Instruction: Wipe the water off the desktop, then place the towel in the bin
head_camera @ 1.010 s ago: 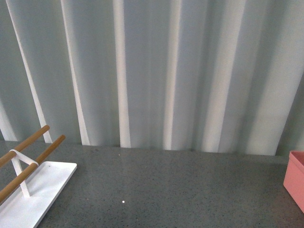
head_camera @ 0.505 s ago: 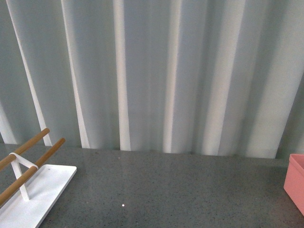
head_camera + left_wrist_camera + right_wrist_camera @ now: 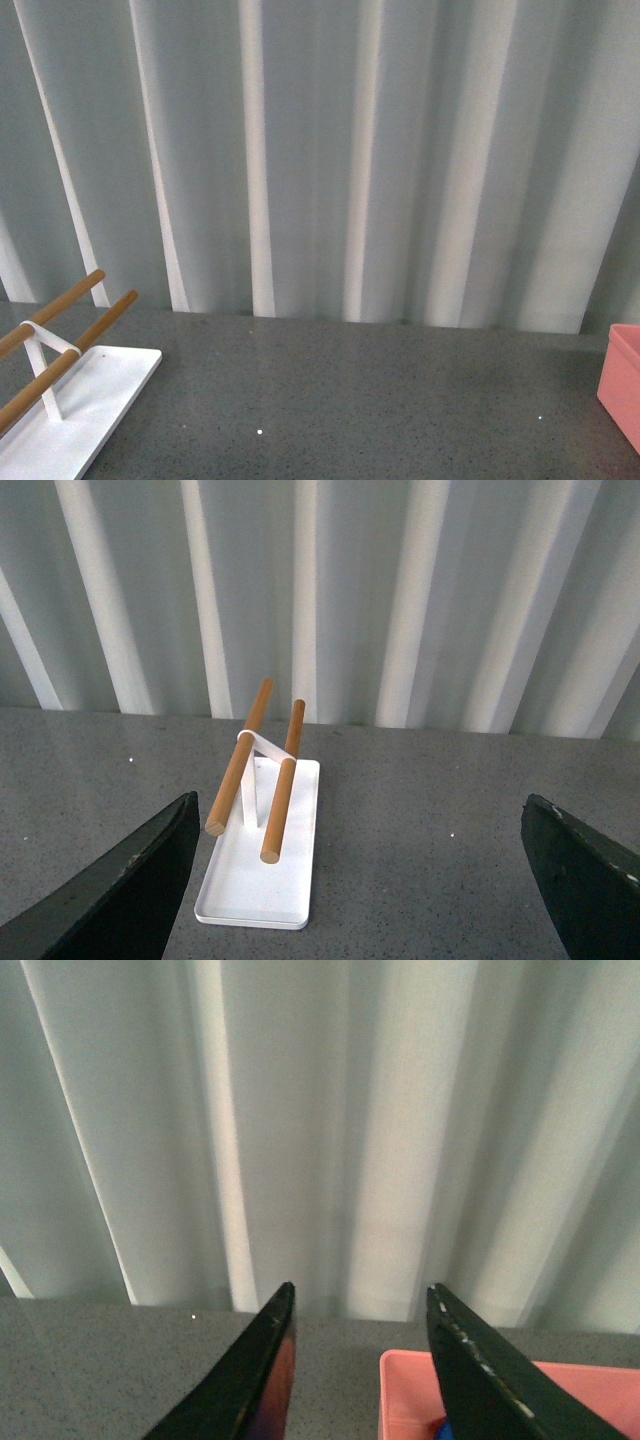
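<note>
The dark grey speckled desktop [image 3: 350, 400] fills the lower front view. The salmon-pink bin [image 3: 622, 385] shows partly at the right edge. In the right wrist view my right gripper [image 3: 360, 1288] is open and empty, raised beside the bin [image 3: 400, 1390]. A small patch of the blue towel [image 3: 443, 1430] shows inside the bin, mostly hidden by a finger [image 3: 490, 1380]. In the left wrist view my left gripper [image 3: 360, 800] is wide open and empty above the desktop [image 3: 420, 830]. Neither gripper shows in the front view.
A flat white tray [image 3: 100, 390] carrying two wooden rods [image 3: 70, 355] on a white stand sits at the left; it also shows in the left wrist view [image 3: 290, 890]. A pale pleated curtain [image 3: 330, 150] hangs behind the desktop's far edge.
The front view shifted slightly a second ago, so the tray and bin sit a little lower in the picture. Nothing on the desktop has moved since.
</note>
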Controlling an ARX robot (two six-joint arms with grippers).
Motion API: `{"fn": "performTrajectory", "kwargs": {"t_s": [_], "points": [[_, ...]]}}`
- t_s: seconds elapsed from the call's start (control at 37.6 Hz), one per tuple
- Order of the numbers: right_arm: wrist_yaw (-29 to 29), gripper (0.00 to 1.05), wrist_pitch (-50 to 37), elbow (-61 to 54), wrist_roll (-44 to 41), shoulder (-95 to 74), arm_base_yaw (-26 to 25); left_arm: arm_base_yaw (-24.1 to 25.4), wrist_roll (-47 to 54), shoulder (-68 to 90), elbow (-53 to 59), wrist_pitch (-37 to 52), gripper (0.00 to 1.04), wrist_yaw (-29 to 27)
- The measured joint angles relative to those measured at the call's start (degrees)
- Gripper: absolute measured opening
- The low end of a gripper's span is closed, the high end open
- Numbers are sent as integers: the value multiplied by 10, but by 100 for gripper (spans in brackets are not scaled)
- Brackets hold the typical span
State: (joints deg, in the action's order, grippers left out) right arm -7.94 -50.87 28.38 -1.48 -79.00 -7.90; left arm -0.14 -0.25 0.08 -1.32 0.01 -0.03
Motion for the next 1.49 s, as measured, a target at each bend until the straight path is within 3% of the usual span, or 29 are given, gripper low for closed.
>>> {"fn": "performTrajectory", "kwargs": {"t_s": [0.16,0.48,0.88,1.49], "points": [[21,3,-16,-101,3,72,21,0,0,0,0,0,98,0],[72,3,19,-203,4,211,75,0,0,0,0,0,98,0],[75,3,50,-265,5,307,77,0,0,0,0,0,98,0],[77,3,279,-270,5,561,77,0,0,0,0,0,98,0]]}}
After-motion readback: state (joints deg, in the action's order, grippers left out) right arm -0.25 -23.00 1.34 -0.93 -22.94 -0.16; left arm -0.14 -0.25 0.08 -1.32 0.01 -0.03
